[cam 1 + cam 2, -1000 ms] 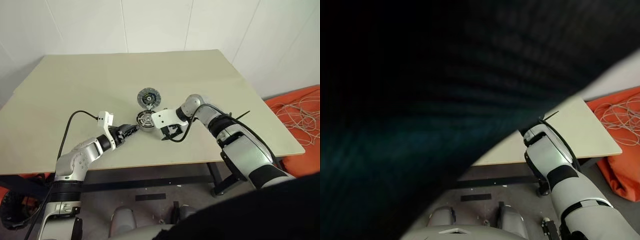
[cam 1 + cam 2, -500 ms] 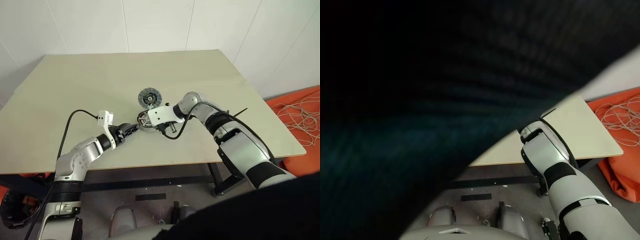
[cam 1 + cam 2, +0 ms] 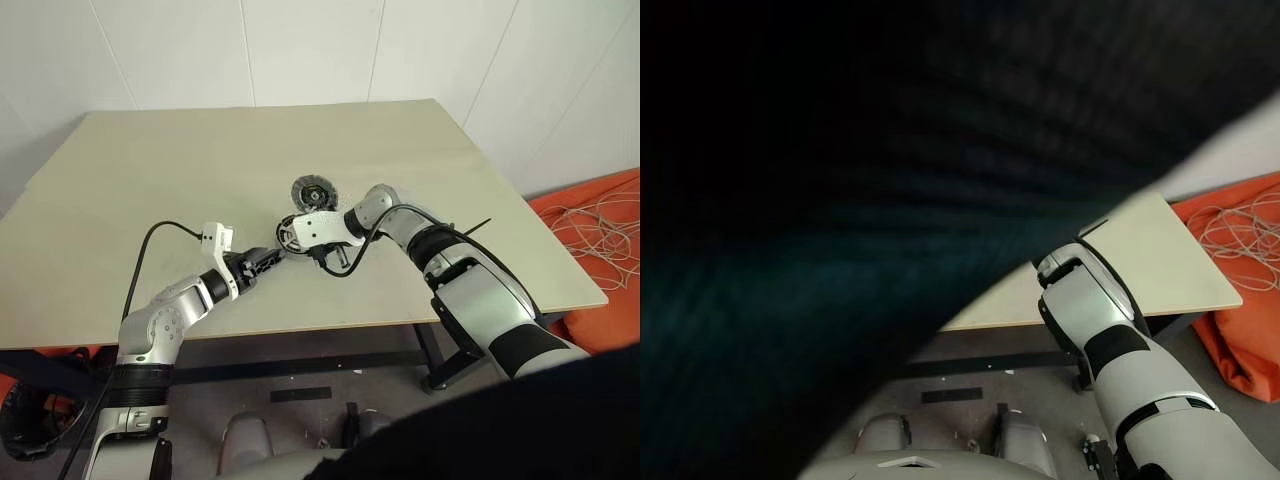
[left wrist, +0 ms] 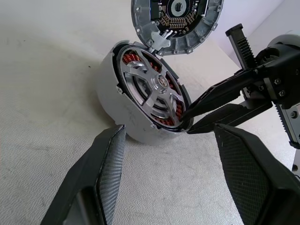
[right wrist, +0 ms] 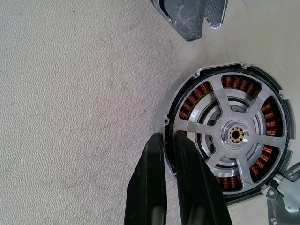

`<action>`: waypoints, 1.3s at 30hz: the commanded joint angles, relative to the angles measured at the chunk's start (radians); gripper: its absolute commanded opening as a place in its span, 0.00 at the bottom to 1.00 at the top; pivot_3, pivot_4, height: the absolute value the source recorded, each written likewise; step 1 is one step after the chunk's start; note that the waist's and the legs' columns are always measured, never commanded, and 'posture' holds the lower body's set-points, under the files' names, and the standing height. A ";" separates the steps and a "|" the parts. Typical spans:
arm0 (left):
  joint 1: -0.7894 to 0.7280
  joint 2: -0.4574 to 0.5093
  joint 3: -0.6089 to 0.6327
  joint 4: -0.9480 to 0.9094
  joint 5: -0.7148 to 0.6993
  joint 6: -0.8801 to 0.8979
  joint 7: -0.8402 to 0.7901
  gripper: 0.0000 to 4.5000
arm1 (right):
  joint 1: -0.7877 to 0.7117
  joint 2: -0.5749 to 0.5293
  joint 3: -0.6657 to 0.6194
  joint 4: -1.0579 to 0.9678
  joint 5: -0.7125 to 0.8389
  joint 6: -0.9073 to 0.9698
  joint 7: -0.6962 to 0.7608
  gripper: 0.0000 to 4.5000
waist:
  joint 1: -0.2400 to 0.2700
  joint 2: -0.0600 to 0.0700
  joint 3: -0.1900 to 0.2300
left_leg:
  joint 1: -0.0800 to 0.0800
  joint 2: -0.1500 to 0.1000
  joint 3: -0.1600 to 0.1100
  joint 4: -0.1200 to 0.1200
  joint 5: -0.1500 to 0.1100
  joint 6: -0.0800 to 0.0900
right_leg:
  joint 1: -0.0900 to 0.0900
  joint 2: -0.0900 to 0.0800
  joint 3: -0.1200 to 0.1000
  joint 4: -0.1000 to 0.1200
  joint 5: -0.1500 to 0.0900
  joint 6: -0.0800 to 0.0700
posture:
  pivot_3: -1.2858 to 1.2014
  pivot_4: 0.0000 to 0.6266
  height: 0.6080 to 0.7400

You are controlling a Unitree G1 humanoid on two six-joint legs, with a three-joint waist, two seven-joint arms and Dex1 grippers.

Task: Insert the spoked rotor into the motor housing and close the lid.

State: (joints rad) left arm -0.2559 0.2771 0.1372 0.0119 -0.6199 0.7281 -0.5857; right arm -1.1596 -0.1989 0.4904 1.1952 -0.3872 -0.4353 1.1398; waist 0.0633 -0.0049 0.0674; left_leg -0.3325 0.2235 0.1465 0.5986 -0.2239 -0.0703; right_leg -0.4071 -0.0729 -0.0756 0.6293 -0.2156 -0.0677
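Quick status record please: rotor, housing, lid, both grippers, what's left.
rotor: seated in the housing, spokes over the copper windings
housing: on the table, tilted
lid: open, hinged at the housing's edge
right gripper: closed, tips at the housing's rim
left gripper: open, just short of the housing, not touching
left to do: close the lid

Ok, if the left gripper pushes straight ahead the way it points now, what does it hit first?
Probably the motor housing: its grey wall sits just ahead of the open left gripper, tilted, with the spoked rotor already seated inside.
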 commanded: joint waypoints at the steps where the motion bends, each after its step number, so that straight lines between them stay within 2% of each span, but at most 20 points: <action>1: -0.006 0.000 0.001 -0.036 -0.008 -0.009 -0.003 0.71 | -0.010 -0.009 -0.032 -0.027 0.026 -0.003 0.018 0.00 | 0.000 0.000 0.000 | 0.000 0.000 0.000 0.000 0.000 0.000 | 0.000 0.000 0.000 0.000 0.000 0.000 | 0.52 0.00 1.00; 4: -0.003 -0.004 -0.001 -0.035 -0.007 -0.011 -0.001 0.71 | 0.005 -0.008 -0.063 -0.061 0.069 0.031 0.088 0.00 | 0.002 0.000 0.000 | -0.001 0.000 0.000 0.000 0.000 0.000 | 0.000 0.000 0.000 -0.001 0.000 0.000 | 0.52 0.00 1.00; 8: 0.004 -0.008 -0.003 -0.035 -0.006 -0.014 0.001 0.71 | 0.040 0.006 -0.127 -0.177 0.157 0.231 0.173 0.00 | 0.003 0.000 0.000 | -0.003 0.000 0.000 0.000 -0.001 0.002 | -0.001 0.000 0.000 -0.003 0.000 0.000 | 0.52 0.00 1.00; 12: 0.009 -0.011 -0.004 -0.037 -0.006 -0.014 0.000 0.71 | 0.090 -0.009 -0.133 -0.331 0.187 0.379 0.221 0.00 | 0.006 0.000 0.000 | -0.004 0.000 0.000 0.000 -0.001 0.003 | -0.001 0.000 -0.001 -0.003 0.000 0.000 | 0.52 0.00 1.00; 19: 0.013 -0.015 -0.015 -0.039 -0.003 -0.015 0.000 0.71 | 0.141 -0.037 -0.127 -0.506 0.207 0.582 0.221 0.00 | 0.008 0.000 0.000 | -0.003 0.000 0.000 0.000 -0.001 0.002 | -0.001 0.000 -0.001 -0.003 0.000 0.000 | 0.52 0.00 1.00; 21: 0.016 -0.014 -0.017 -0.040 -0.002 -0.016 -0.002 0.71 | 0.157 -0.063 -0.110 -0.539 0.187 0.586 0.210 0.00 | 0.008 0.000 0.000 | -0.003 0.000 0.000 0.000 -0.001 0.002 | -0.001 0.000 -0.001 -0.003 0.000 0.000 | 0.52 0.00 1.00; 25: 0.023 -0.011 -0.019 -0.046 -0.001 -0.013 -0.003 0.71 | 0.163 -0.137 -0.048 -0.524 0.086 0.441 0.108 0.00 | 0.011 0.000 0.000 | -0.003 0.000 0.000 0.000 0.001 -0.001 | 0.000 0.000 -0.001 -0.003 0.000 0.000 | 0.52 0.00 1.00; 34: 0.021 -0.006 -0.019 -0.043 0.003 -0.013 -0.004 0.71 | 0.201 -0.158 -0.035 -0.602 0.108 0.454 0.141 0.00 | 0.008 0.000 0.000 | -0.002 0.000 0.000 0.000 0.001 -0.001 | 0.000 0.000 -0.001 -0.003 0.000 0.000 | 0.52 0.00 1.00; 39: 0.023 -0.004 -0.017 -0.043 0.003 -0.013 -0.005 0.71 | 0.260 -0.173 -0.034 -0.764 0.148 0.471 0.202 0.00 | 0.009 0.000 0.000 | -0.003 0.000 0.000 0.000 0.001 -0.001 | 0.000 0.000 -0.001 -0.003 0.000 0.000 | 0.52 0.00 1.00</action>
State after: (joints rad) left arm -0.2207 0.2685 0.1183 0.0031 -0.6114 0.7278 -0.5808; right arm -0.8951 -0.3643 0.4579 0.5082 -0.2689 0.0329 1.3276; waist 0.0724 -0.0050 0.0674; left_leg -0.3350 0.2232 0.1465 0.5986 -0.2234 -0.0709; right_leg -0.4069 -0.0730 -0.0766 0.6258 -0.2155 -0.0676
